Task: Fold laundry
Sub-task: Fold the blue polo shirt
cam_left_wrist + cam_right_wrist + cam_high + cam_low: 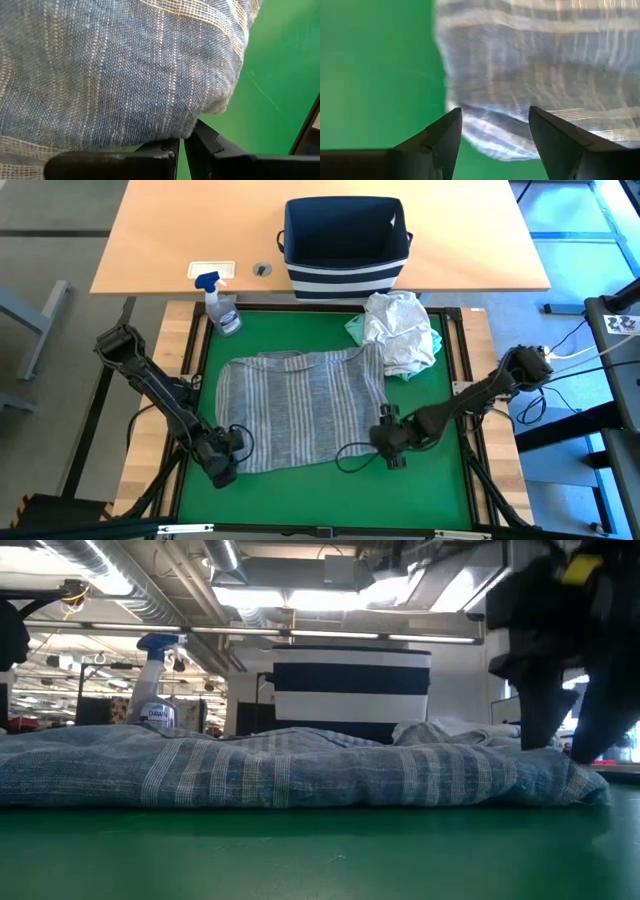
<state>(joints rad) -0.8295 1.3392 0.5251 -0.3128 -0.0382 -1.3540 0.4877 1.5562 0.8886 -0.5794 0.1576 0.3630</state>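
Green mat holds the striped shirt flat. Left gripper is pinched tight on its near-left corner, right gripper spread wide at the near-right corner, probably lining up matching hold to fold.

Counting now: three garments on the green mat, one striped shirt spread flat, one white t-shirt and one mint-teal piece (mostly tucked under the white one). One striped basket, one spray bottle, two arms.
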